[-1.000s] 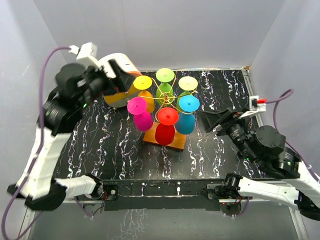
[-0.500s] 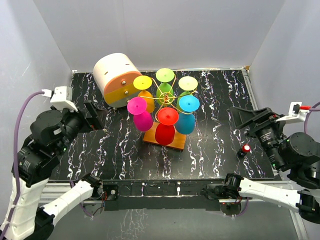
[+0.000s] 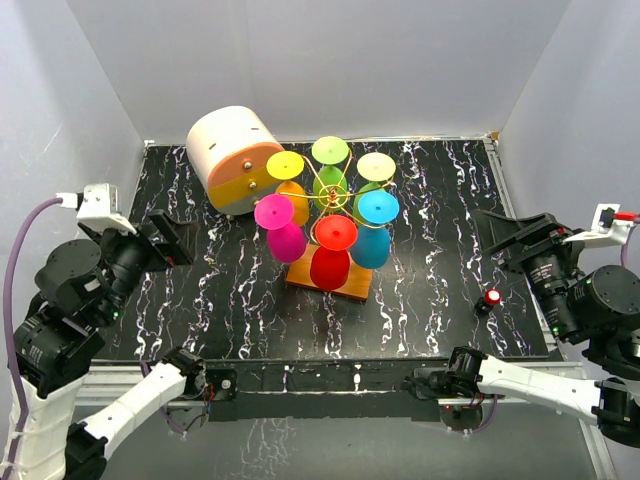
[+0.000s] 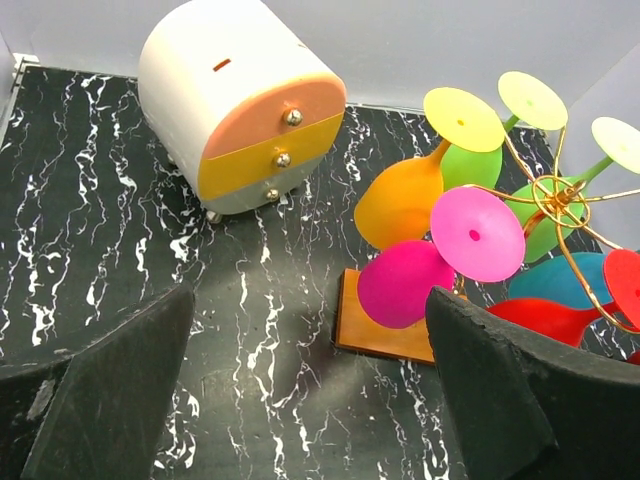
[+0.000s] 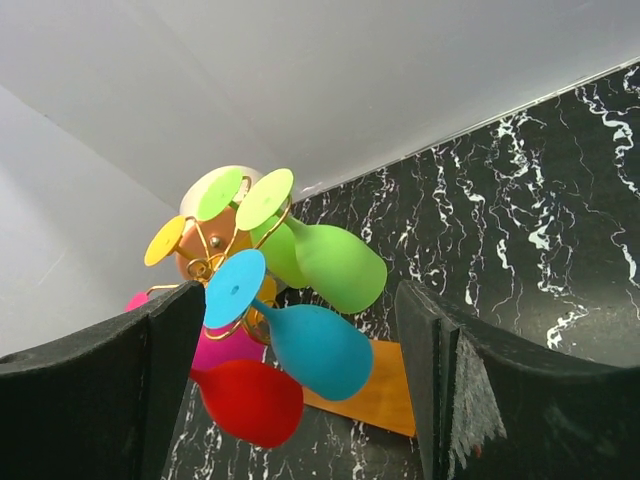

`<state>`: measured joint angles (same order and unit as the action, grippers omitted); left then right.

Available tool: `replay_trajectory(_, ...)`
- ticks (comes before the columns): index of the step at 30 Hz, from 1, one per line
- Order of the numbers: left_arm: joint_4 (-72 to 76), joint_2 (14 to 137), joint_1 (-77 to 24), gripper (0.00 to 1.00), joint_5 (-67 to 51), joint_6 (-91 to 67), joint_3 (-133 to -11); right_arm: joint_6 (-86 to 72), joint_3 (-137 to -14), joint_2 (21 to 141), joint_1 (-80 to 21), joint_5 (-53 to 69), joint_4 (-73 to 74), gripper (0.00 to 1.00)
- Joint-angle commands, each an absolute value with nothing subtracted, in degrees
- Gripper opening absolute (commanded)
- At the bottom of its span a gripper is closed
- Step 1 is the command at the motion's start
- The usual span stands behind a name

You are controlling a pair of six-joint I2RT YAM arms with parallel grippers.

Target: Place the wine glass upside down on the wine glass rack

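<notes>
Your left gripper (image 3: 172, 238) sits well off to the left of the rack (image 3: 352, 287) and your right gripper (image 3: 515, 235) well off to its right, both wide open with nothing in them, and six glasses (image 3: 330, 262) hang upside down on the rack.

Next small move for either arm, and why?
Probably none, just park both arms. Six glasses hang upside down on the rack, no loose glass shows on the table, and the left gripper and right gripper are open, empty and apart from the rack.
</notes>
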<state>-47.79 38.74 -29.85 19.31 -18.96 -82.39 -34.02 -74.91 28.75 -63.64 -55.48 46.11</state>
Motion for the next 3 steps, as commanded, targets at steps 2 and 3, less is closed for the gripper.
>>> replay_trajectory(2, -46.0, 38.6, -30.0, 0.99, 19.5, -17.3, -83.2, -32.8, -76.5, 28.3, -63.8, -56.5, 43.8, 0.75)
replay_trajectory(3, -46.1, 38.7, -30.0, 0.99, 19.6, -17.3, -83.4, -32.7, -76.5, 28.4, -63.9, -56.5, 43.6, 0.75)
